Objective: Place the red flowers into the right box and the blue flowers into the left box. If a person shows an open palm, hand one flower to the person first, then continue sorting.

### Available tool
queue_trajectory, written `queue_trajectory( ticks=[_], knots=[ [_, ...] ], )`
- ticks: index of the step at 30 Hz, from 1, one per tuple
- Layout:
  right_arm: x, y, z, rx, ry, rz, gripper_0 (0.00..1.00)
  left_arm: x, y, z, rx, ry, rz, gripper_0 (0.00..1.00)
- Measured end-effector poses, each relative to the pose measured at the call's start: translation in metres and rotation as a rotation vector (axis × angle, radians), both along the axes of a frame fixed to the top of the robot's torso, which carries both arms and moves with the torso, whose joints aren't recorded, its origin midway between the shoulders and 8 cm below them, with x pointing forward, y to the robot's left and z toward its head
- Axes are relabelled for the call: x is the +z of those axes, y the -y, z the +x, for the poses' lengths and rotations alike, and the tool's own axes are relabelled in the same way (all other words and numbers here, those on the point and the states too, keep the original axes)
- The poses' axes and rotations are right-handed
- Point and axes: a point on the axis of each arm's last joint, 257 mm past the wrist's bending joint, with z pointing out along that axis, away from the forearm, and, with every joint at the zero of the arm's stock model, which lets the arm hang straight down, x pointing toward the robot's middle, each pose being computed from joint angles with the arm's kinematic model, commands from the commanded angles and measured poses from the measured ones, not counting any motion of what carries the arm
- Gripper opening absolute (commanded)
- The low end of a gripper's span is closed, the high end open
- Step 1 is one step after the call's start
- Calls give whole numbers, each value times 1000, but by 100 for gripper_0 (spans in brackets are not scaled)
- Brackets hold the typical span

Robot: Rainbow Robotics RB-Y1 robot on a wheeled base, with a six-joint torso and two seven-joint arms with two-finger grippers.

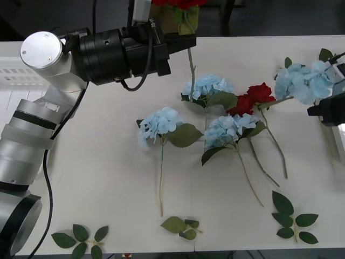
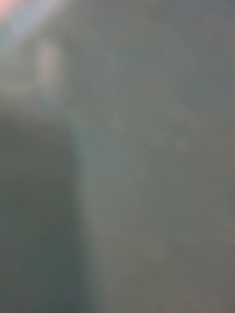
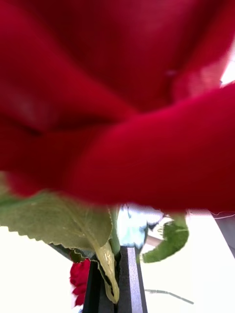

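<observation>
- left gripper [image 1: 186,39] raised over the tabletop [image 1: 108,162], clamped on a red flower [image 3: 117,98] stem.
- right gripper [image 1: 329,110] at the right edge; fingers shut.
- no legible writing.

White table [image 1: 97,162]: 3 blue flowers [image 1: 161,125], 2 red flowers [image 1: 252,97], loose leaf sprigs [image 1: 294,218].

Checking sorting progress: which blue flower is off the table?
The pale blue hydrangea cluster at the table's right edge, beside the right gripper; the other three lie flat mid-table.
</observation>
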Motion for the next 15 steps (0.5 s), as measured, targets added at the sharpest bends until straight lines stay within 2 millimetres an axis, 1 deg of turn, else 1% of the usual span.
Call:
queue_trajectory(
  ticks=[1,3,6,9,10,11,12,13,14,15],
  knots=[
    [-13,7,-1,-17,-11,-26,0,-2,4,0,0,-5,-2,0],
    [-35,11,0,-50,-20,-40,0,-5,12,-1,1,-17,-8,0],
    [-64,8,10,-106,-8,-31,0,-9,21,-2,1,-32,-13,0],
    [-86,2,23,-156,26,-24,0,-10,26,-2,4,-45,-23,0],
    [-91,-1,25,-165,33,-24,6,-10,27,-2,4,-47,-25,0],
    [-95,-4,27,-171,39,-25,22,-11,28,-3,4,-49,-25,0],
    [-98,-7,29,-174,43,-25,41,-11,29,-3,3,-50,-25,0],
    [-99,-9,30,-175,47,-24,52,-11,29,-3,3,-50,-26,0],
    [-100,-10,31,-177,52,-20,58,-11,29,-3,3,-50,-26,0],
    [-100,-12,31,-177,54,-18,61,-11,29,-3,3,-50,-26,0]
  ],
)
